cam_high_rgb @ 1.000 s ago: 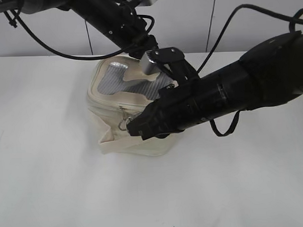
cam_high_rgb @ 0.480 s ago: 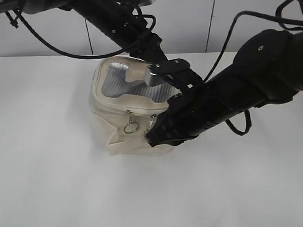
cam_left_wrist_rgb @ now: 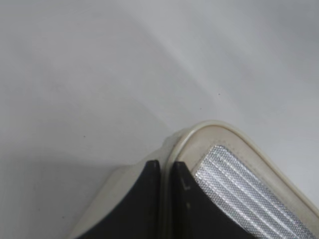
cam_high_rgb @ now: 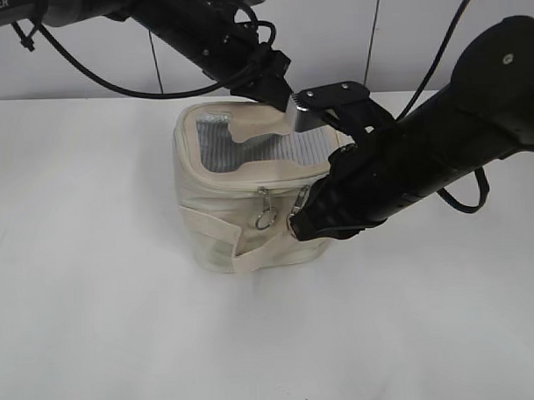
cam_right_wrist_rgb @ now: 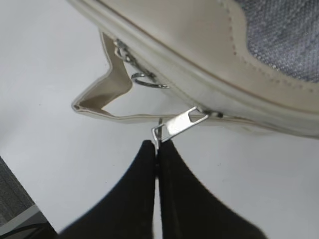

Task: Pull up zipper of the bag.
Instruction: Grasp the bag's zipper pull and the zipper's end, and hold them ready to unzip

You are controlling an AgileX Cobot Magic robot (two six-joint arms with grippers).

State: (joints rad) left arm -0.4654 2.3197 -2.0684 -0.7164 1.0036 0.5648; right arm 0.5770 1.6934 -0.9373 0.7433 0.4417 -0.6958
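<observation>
The cream bag (cam_high_rgb: 223, 210) stands on the white table, its grey mesh top panel (cam_high_rgb: 248, 148) facing up. Its zipper (cam_high_rgb: 249, 188) runs along the top rim of the front face. One silver pull with a ring (cam_high_rgb: 266, 216) hangs free at the front. My right gripper (cam_high_rgb: 294, 227) is shut on the ring of a second pull (cam_right_wrist_rgb: 177, 123), drawn out taut from the rim. My left gripper (cam_left_wrist_rgb: 165, 167) is shut on the bag's top rim (cam_left_wrist_rgb: 199, 132) at the far corner; it reaches in from the upper left in the exterior view (cam_high_rgb: 276, 93).
The bag's flat side strap (cam_right_wrist_rgb: 107, 92) loops loose below the rim, close to my right fingers. White table (cam_high_rgb: 96, 329) lies all around the bag, with a grey wall behind it. Black cables hang from both arms.
My right gripper has drawn its pull to the right along the front rim. The bag has shifted right and now stands straighter, its front opening closed. The left arm stayed roughly in place.
</observation>
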